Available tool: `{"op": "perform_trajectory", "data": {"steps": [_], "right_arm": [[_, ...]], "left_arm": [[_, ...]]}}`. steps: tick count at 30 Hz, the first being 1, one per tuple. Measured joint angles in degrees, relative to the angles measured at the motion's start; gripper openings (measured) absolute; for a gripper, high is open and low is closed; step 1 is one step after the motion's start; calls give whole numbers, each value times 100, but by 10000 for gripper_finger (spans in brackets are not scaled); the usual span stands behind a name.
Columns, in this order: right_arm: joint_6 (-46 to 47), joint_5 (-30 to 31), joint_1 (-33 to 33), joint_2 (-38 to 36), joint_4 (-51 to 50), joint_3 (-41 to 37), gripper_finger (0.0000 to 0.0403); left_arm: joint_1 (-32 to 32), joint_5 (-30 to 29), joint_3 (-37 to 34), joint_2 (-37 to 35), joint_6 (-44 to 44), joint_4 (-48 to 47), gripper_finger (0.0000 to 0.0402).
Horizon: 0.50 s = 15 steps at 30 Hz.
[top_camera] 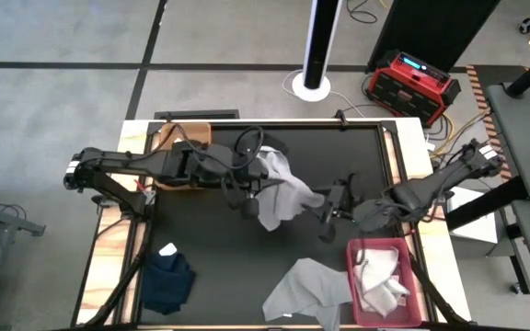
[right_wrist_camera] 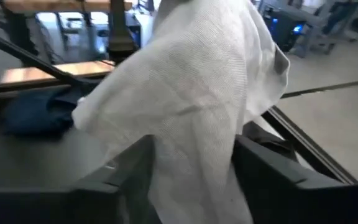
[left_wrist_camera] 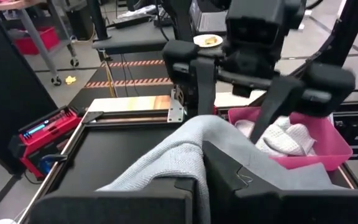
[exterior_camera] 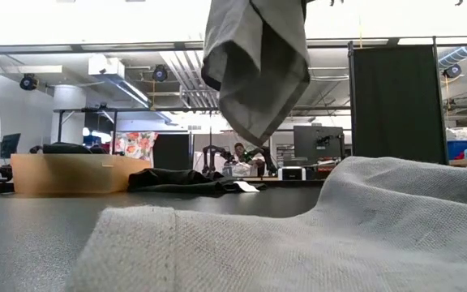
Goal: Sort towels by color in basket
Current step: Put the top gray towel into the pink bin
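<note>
A grey towel [top_camera: 279, 195] is gripped aloft by left claw [top_camera: 247, 204], with right claw [top_camera: 331, 221] open around it; the pink basket [left_wrist_camera: 319, 134] is shown only in the high and left wrist views.

Open-plan robotics lab or workshop, evidenced by exposed ceiling ducting [exterior_camera: 189, 73], rows of workbenches with monitors [exterior_camera: 318, 139], a black partition screen [exterior_camera: 398, 101], floor hazard tape [left_wrist_camera: 135, 81] and a red equipment unit [top_camera: 412, 81] beside the black table [top_camera: 210, 239].

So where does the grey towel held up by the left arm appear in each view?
High view: grey towel mid-table, between both pincers.
Low view: hanging at top centre.
Left wrist view: between that pincer's fingers.
Right wrist view: filling the centre.
Shared landmark: the pink basket, also in the left wrist view.
</note>
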Motion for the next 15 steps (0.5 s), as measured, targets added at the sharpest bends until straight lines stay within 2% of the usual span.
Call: {"op": "perform_trajectory", "data": {"steps": [2, 5, 6, 9, 15], "right_arm": [[-90, 13, 2, 60, -58, 33, 143], [-164, 58, 98, 22, -83, 85, 41], [-176, 70, 147, -19, -202, 96, 28], [225, 203, 270, -137, -921, 242, 12], [1129, 546, 374, -236, -2394, 569, 8]], "left_arm": [[0, 0, 0, 0, 23, -23, 0], [0, 0, 0, -25, 56, -169, 0], [0, 1, 0, -50, 56, -249, 0], [0, 2, 0, -187, 61, -447, 0], [0, 2, 0, -477, 25, -909, 0]]}}
